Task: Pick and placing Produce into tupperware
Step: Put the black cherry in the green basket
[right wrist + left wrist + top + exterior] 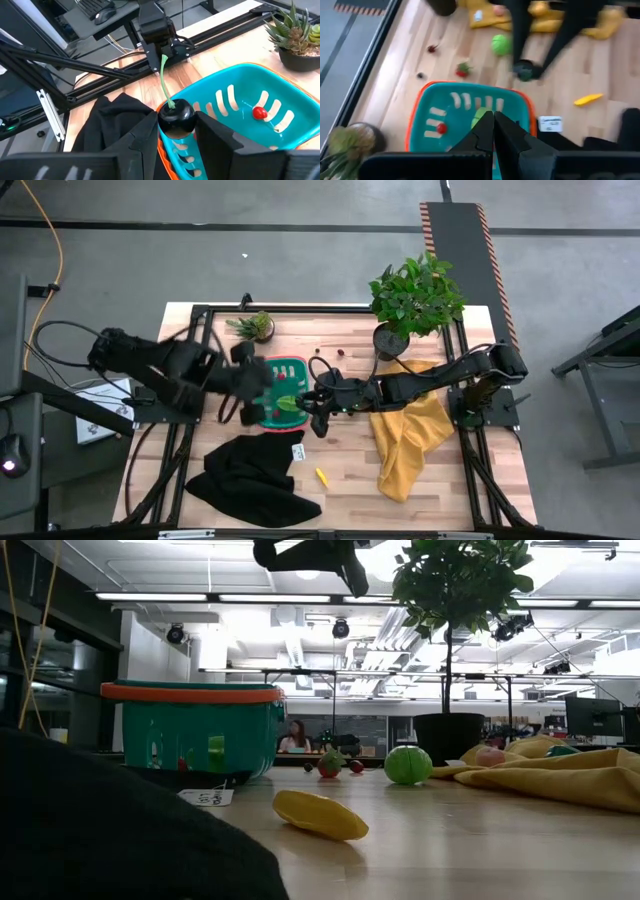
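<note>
Above a wooden bench [350, 470], the right hand [176, 131] is clamped on a dark cherry-like toy with a green stem [176, 118], holding it at the right edge of the teal basket with the orange-red rim [281, 398]; in the high view that hand [318, 402] sits just beside the basket's right wall. The left hand [493, 131] hangs over the basket's left part with its fingers pressed together, holding nothing. Inside the basket lie two small red pieces [259, 113] and a green piece [287, 402] (the green one partly hidden behind the left hand in the wrist view). Loose produce is scattered on the bench: a yellow piece [322, 476] toward the near edge, a round green piece [407, 765] and a red-and-green piece [329, 764] beyond it, and two tiny dark-red bits [341, 352] near the far side, too small to identify with confidence. A black cloth [250, 475] lies at the near left, with a white tag [297, 452] at its edge, and a yellow cloth [410, 438] lies on the right under the right arm. A leafy potted plant [415, 298] stands at the far right and a small spiky plant [255, 327] at the far left of the basket.
</note>
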Robot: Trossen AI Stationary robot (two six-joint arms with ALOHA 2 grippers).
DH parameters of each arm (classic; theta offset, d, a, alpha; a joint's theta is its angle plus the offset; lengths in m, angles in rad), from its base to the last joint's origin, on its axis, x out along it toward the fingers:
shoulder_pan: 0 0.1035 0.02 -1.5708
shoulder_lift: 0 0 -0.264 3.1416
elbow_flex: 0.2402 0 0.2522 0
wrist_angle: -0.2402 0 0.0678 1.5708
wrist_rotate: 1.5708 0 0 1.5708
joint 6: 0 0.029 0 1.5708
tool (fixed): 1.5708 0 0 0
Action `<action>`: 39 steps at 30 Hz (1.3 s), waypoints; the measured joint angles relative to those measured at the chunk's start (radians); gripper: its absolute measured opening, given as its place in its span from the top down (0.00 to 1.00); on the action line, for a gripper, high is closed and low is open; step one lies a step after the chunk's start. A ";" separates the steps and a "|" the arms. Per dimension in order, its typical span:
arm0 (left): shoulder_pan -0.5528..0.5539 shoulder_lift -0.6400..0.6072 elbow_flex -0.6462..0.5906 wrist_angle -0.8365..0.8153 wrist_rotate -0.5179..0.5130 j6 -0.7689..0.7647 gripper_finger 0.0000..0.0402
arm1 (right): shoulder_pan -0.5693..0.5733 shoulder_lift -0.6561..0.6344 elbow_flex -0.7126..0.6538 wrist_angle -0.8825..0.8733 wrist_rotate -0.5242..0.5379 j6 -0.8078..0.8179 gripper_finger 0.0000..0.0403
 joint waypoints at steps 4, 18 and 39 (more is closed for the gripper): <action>0.123 -0.014 0.000 0.011 0.102 0.077 0.99 | -0.006 0.000 0.000 0.010 0.003 -0.002 0.72; 0.452 -0.058 0.000 0.132 0.705 0.289 0.99 | -0.072 0.000 0.000 0.018 -0.006 -0.012 0.72; 0.545 -0.052 0.000 0.088 0.864 0.371 0.95 | -0.079 0.000 0.000 0.059 -0.028 -0.054 0.72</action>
